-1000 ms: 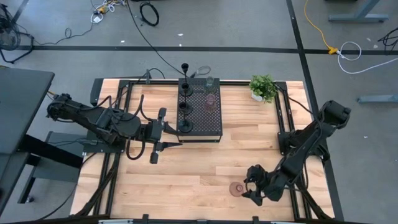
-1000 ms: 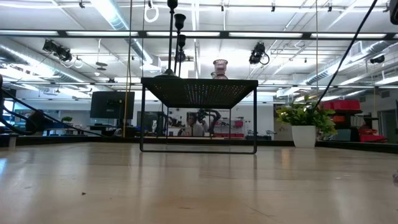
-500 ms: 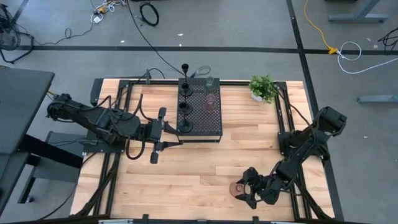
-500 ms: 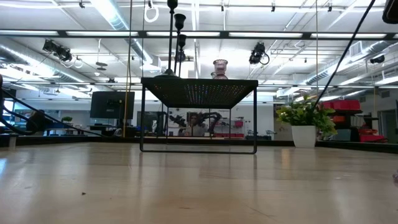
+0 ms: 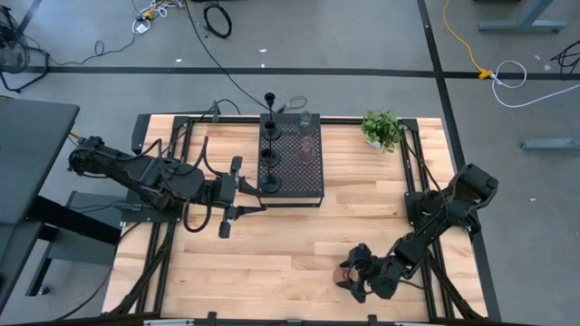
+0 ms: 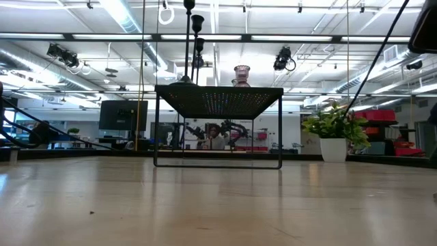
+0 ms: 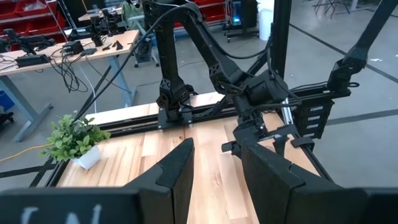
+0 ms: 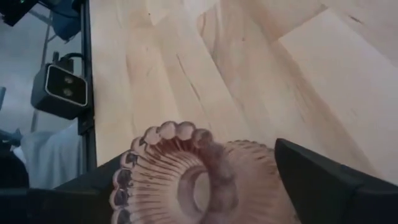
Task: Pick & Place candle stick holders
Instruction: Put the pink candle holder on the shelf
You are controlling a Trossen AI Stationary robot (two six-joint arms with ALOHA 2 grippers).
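One reddish-brown holder [image 8: 186,180] between the right gripper's [image 5: 355,279] fingers, near table edge.
Right jaws stand wide, one finger on each side of the low scalloped dome, not closed on it; its axis is upright, hole facing up. My reading: closing in place should take it. Farther off, the left gripper [image 7: 214,168], jaws narrowly apart and empty, waits just beside the black perforated block [image 5: 292,160], which carries black stemmed holders [image 5: 270,156]; potted plant [image 5: 381,129] beyond.
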